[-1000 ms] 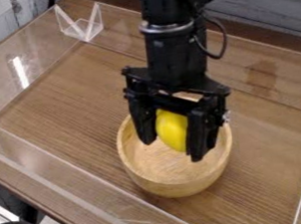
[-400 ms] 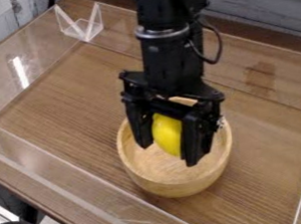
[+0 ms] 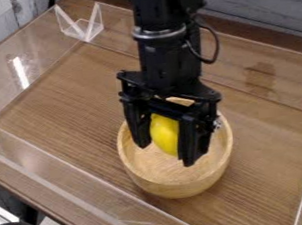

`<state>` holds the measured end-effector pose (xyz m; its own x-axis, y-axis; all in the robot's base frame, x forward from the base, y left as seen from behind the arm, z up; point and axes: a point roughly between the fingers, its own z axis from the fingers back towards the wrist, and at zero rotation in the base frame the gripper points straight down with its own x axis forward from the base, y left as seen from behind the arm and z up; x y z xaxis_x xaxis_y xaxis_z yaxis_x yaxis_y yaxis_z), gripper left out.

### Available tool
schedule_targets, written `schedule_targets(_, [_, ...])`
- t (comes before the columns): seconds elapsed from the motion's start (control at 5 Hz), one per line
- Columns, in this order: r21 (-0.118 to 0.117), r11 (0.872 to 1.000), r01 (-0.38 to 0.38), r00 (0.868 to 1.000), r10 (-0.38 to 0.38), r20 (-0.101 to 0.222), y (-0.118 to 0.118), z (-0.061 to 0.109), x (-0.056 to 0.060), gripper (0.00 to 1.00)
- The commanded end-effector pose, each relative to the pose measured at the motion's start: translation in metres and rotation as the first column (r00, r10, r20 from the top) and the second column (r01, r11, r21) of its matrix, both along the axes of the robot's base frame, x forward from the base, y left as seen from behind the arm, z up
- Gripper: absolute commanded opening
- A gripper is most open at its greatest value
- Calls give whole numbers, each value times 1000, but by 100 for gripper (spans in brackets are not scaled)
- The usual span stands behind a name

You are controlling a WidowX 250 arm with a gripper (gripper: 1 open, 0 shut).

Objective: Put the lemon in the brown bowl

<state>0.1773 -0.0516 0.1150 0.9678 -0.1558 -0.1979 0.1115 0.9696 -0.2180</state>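
Yellow lemon [image 3: 169, 135] sits between the fingertips of the black gripper [image 3: 165, 141], over the bowl [image 3: 172, 183]; can't tell from here if they're actually gripping it.

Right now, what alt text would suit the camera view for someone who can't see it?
A black robot arm's end effector holds a yellow lemon over a round, light wooden bowl on a wooden table.
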Motion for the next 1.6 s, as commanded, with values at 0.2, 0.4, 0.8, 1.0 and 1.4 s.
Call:
schedule_targets(0.2, [-15, 1000, 6, 998, -6, 56, 3, 9, 3, 0])
schedule_targets(0.4, [-18, 1000, 9, 998, -8, 60, 3, 9, 3, 0])
schedule_targets(0.8, [-21, 1000, 16, 998, -15, 68, 5, 9, 2, 0])
schedule_targets(1.0, [-21, 1000, 19, 997, -18, 71, 5, 8, 2, 0])
schedule_targets(1.4, [-21, 999, 29, 997, -28, 77, 6, 6, 2, 0])
